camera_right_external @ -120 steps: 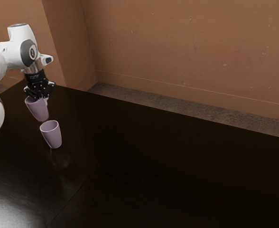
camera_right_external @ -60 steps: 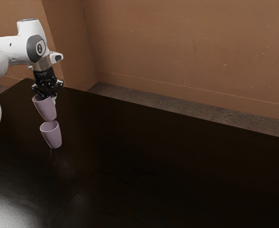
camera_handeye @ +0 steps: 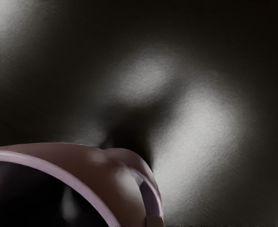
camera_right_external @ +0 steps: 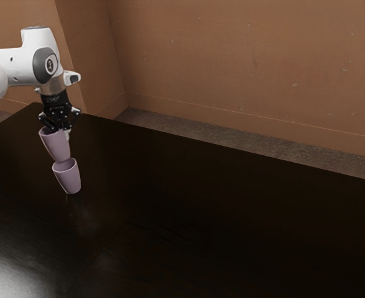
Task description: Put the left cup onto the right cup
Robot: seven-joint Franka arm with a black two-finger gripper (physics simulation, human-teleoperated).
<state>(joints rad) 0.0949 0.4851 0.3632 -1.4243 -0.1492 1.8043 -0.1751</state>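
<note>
While the gripper (camera_right_external: 57,121) hangs over the far left corner of the dark bench (camera_right_external: 232,217), it is clamped on the rim of the held cup (camera_right_external: 54,144), fingers pinching the lip from either side so the lilac cup dangles mouth-up beneath them. That cup is tilted, its base leaning toward the exterior view's right. The base sits right at the mouth of the standing cup (camera_right_external: 67,176), which rests upright on the bench just below. From where I stand I cannot tell whether the base already touches the lower rim or hovers a hair above it.

To my eye the step in hand is the final lowering and seating. Doing it well means squaring the held cup up first, so its base meets the opening flat instead of catching one edge. It seems to sit a little toward the exterior view's left of the lower cup's centre, so a small sideways correction looks wise before going down. The descent should be slow and straight. The standing cup is light and tapered, and a push on its lip could tip it or skid it across the glossy surface. I would release only once the held cup is settled and bearing its own weight.
</note>
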